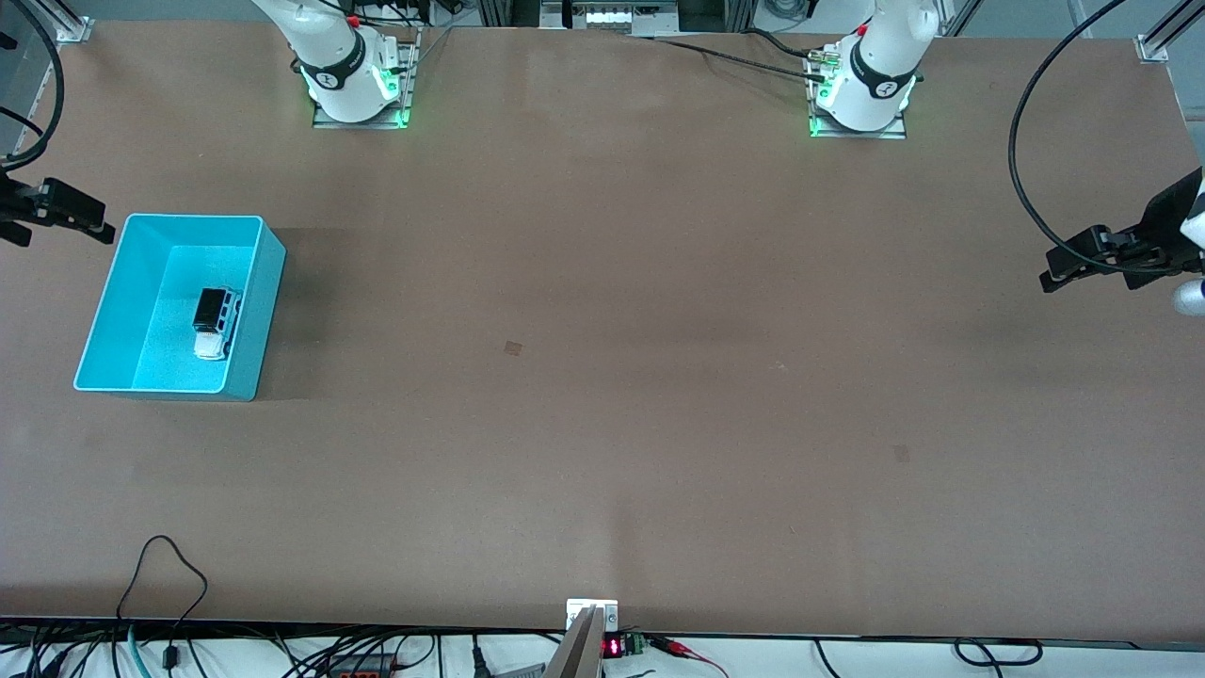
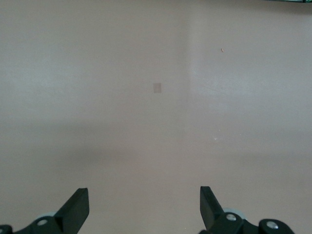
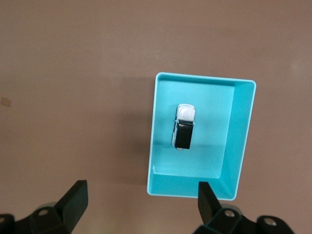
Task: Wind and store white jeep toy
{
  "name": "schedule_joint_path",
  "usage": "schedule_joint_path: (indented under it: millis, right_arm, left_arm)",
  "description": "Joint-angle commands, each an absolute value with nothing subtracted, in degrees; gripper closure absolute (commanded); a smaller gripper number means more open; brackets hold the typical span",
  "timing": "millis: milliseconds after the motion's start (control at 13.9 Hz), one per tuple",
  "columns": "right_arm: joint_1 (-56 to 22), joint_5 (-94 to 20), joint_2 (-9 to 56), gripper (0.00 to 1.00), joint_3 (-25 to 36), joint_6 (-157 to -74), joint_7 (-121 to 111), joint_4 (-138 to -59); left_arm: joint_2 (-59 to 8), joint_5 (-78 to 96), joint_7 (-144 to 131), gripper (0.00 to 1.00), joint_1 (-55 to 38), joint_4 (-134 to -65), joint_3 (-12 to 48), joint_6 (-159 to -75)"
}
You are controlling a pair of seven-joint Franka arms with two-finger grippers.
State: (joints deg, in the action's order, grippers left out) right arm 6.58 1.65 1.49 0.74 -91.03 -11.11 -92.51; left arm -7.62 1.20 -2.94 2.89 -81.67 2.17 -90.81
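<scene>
I read the table [image 1: 602, 395] as bare apart from the bin [image 1: 254, 311], which sits toward the right arm's end. The jeep [image 1: 213, 325] lies flat on the bin floor, long axis running toward and away from the front camera, white nose at the nearer end, black roof at the farther end.

The right gripper [image 1: 56, 209] hangs at the table's edge just beside the bin, fingers spread wide, nothing between them. In its wrist view the bin and jeep [image 3: 184, 126] sit ahead of the fingertips [image 3: 75, 195].

The left gripper [image 1: 1092, 254] waits off at the left arm's end, well apart from the bin, also spread and empty, looking at bare table.

Right arm is much nearer. Jeep already sits in the bin, so I judge storing done.
</scene>
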Motion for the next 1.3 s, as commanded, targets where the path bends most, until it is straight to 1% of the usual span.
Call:
schedule_joint_path:
  millis: [0,216,1225]
  right_arm:
    - [3.2,1.2,4.3,0.0,5.2,-88.9,-14.0,-89.7]
    - [3.3,1.8,4.4,0.0,3.3,-88.9,-13.5,-89.0]
    - [1.8,2.6,3.3,0.0,3.1,-86.6,-13.1,-90.3]
  left_arm:
    - [-5.6,2.1,-1.8,0.0,3.1,-83.1,2.5,-90.5]
    - [-5.7,2.0,-1.8,0.0,3.3,-83.2,2.4,-90.6]
    - [-5.6,2.1,-1.8,0.0,3.3,-83.3,2.5,-90.1]
